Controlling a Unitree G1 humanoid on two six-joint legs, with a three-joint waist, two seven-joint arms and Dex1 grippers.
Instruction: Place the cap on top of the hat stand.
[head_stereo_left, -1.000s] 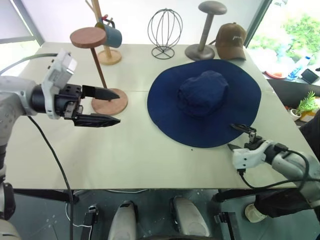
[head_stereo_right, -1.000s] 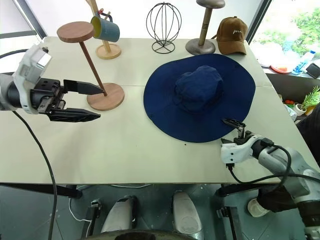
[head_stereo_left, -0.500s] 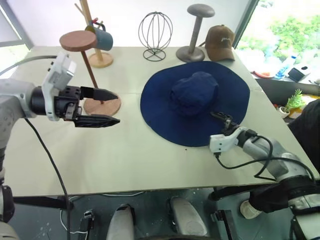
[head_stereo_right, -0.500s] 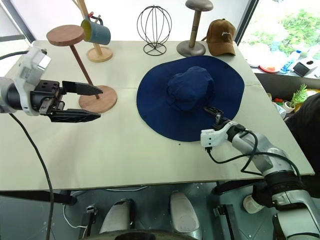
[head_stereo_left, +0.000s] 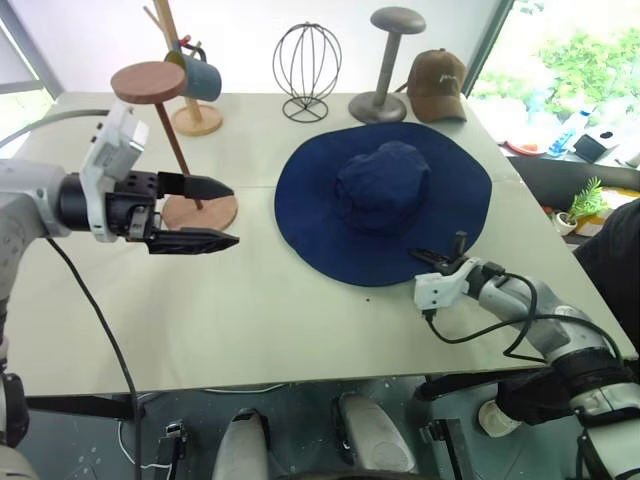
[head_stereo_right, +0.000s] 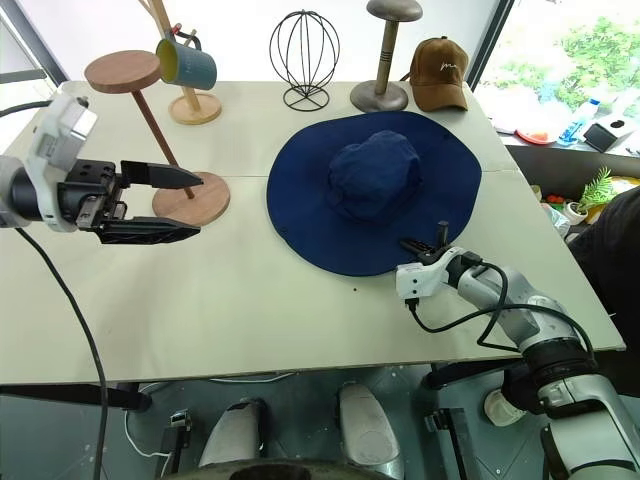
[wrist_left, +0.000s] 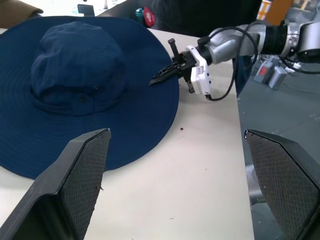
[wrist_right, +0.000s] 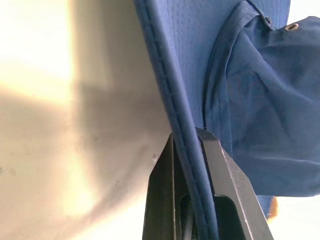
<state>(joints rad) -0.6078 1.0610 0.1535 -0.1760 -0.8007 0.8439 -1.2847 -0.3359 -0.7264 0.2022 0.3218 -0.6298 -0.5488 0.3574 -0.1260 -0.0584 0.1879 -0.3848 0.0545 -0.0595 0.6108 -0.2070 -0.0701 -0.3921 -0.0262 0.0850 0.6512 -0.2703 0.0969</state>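
The cap (head_stereo_left: 385, 195), a wide-brimmed navy sun hat, lies flat on the table right of centre. My right gripper (head_stereo_left: 425, 257) is at its near right edge, shut on the brim. In the right wrist view the brim's stitched rim (wrist_right: 165, 90) runs between the two fingers (wrist_right: 215, 165). The hat stand has a reddish-brown disc top (head_stereo_left: 148, 82), a slanted rod and a round base (head_stereo_left: 200, 212) at the left. My left gripper (head_stereo_left: 228, 213) hovers open just in front of that base, pointing toward the cap, nothing between its fingers.
Along the back stand a wooden peg tree with a blue mug (head_stereo_left: 195, 75), a wire globe stand (head_stereo_left: 307, 68), a grey mushroom-topped stand (head_stereo_left: 385, 60) and a brown baseball cap (head_stereo_left: 437, 85). The table's right edge (head_stereo_left: 560, 270) runs close beside my right arm.
My right gripper has come in from the right to the cap's near brim edge and shut on it. The left gripper has stayed where it was; the head view has shifted a little.
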